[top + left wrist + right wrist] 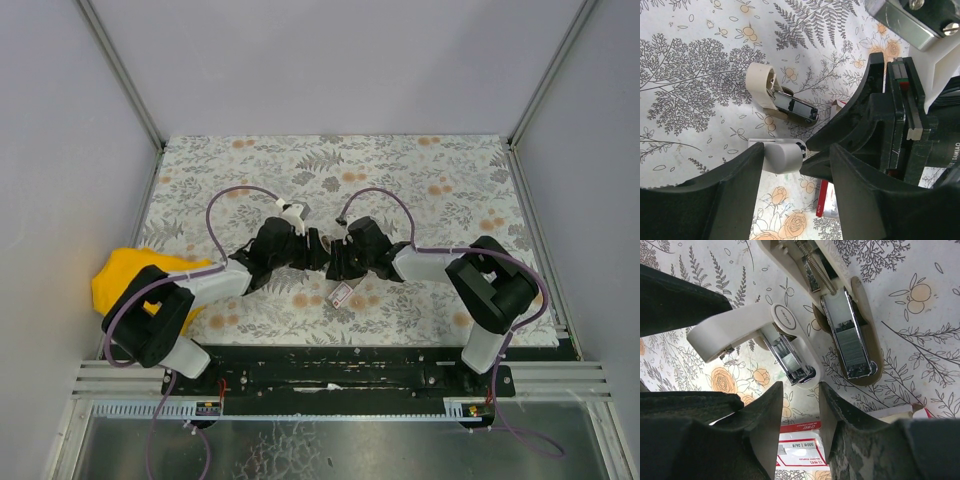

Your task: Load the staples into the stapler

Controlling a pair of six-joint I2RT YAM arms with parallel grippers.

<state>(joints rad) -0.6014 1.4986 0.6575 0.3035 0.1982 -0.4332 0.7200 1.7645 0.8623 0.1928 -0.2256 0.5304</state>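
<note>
Staples carton [340,293] lies on tabletop [450,170] just near-side of right jaws, right arm nearer; right jaws parted, empty, at end of open stapler [785,322], its channel running lengthwise away; left jaws straddle lid [780,156], grip unclear.

Overhead; both wrists close on stapler [785,320]

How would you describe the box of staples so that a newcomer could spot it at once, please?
On the floral table cover, find the middle, where the left gripper and right gripper meet over the open cream stapler. The staples carton lies flat just toward the near edge from them. It alone is red-and-white with printed lettering.
</note>
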